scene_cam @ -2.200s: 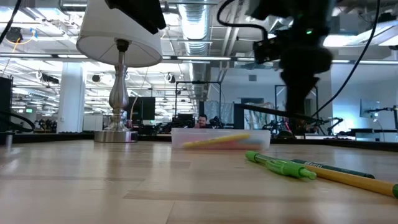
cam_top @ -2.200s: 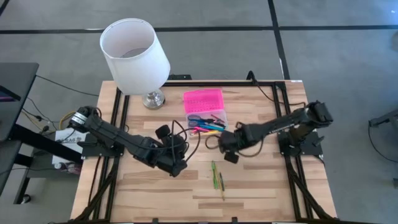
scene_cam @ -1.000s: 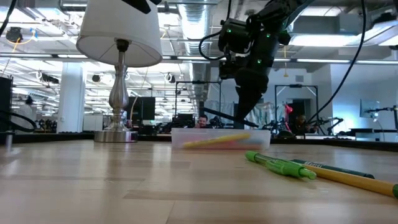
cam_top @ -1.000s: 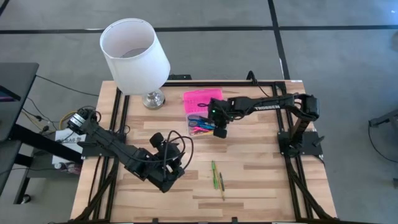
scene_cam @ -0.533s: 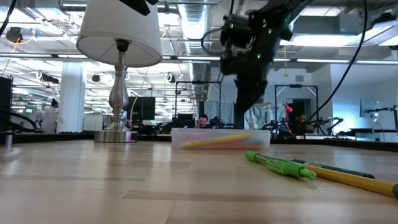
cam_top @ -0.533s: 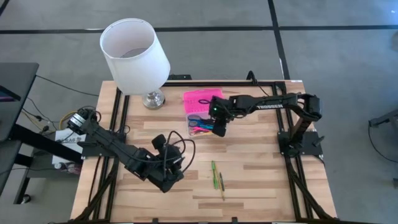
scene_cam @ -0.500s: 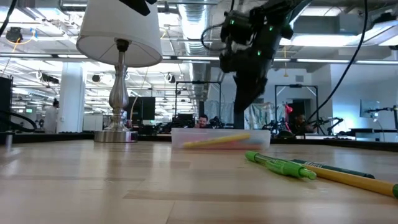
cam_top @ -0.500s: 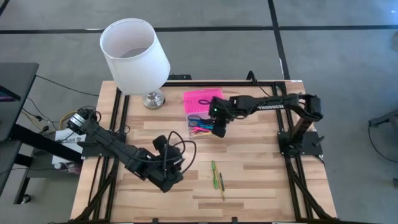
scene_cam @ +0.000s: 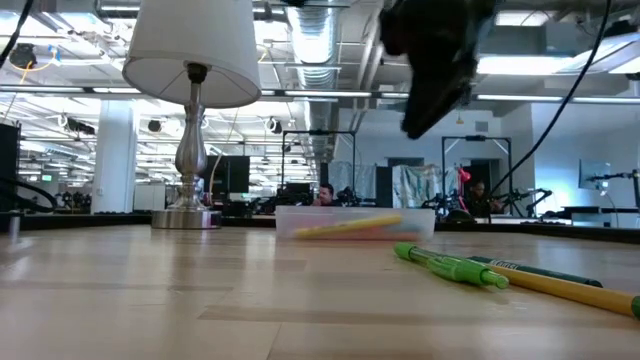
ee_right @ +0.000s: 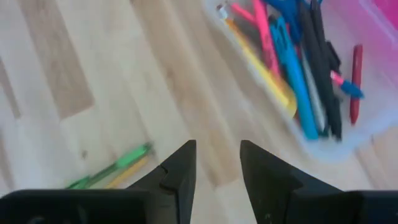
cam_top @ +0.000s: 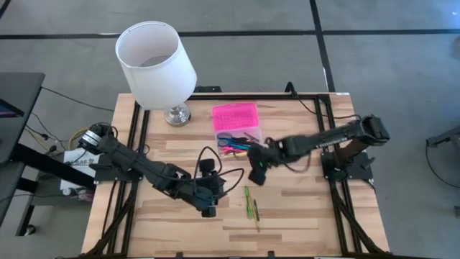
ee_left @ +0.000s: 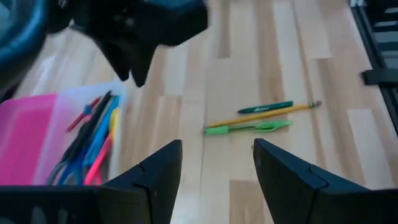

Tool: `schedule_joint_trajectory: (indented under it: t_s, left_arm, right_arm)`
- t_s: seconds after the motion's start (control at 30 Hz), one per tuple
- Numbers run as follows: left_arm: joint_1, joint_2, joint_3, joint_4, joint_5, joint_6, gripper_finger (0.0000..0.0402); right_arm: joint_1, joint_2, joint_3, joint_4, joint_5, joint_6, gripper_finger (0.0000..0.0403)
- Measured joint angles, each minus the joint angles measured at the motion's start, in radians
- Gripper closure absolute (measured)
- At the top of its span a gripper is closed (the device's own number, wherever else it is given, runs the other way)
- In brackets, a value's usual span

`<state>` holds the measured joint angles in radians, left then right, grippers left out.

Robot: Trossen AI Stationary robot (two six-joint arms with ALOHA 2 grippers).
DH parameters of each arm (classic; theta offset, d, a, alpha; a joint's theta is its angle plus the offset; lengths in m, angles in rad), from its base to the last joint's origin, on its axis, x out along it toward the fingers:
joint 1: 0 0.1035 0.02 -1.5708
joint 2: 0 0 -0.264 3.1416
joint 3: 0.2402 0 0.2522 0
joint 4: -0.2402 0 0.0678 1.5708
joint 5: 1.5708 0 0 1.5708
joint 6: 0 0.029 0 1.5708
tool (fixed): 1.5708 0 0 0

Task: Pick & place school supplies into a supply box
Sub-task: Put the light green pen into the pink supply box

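My right gripper (cam_top: 256,175) hung at the centre of the high view, fingers apart and empty, just below the supply box (cam_top: 238,127) with its pink lid and the coloured pens inside. My left gripper (cam_top: 209,203) sat lower left of centre, fingers half open, holding nothing. A green pen (cam_top: 249,202) and a yellow pencil (cam_top: 256,214) lay on the table (cam_top: 302,216), below centre.

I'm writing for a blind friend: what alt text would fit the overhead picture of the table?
Two dark robot arms reach over a wooden table: the right claw hovers open beside a clear pencil case of colourful pens with a pink lid, the left claw open near loose green pens. A white lamp stands behind.
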<state>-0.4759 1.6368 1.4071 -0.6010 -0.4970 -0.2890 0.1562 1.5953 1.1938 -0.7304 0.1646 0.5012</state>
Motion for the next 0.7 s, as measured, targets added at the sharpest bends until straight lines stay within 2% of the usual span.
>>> schedule_joint_trajectory:
  t_s: [0.17, 0.33, 0.5, 0.7]
  left_arm:
    - [0.033, 0.000, -0.108, 0.216, 0.077, 0.040, 0.0207]
    - [0.057, 0.001, -0.244, 0.465, 0.096, -0.013, 0.0207]
    - [0.089, 0.001, -0.375, 0.709, 0.174, -0.086, 0.0207]
    - [0.119, 0.001, -0.446, 0.845, 0.198, -0.141, 0.0207]
  right_arm:
    - [0.184, -0.023, 0.000, -0.089, 0.132, 0.218, 0.0286]
    - [0.358, -0.022, 0.000, -0.145, 0.214, 0.445, 0.0286]
    - [0.504, -0.020, -0.032, -0.162, 0.310, 0.676, 0.0286]
    - [0.622, -0.020, -0.082, -0.166, 0.366, 0.891, 0.0286]
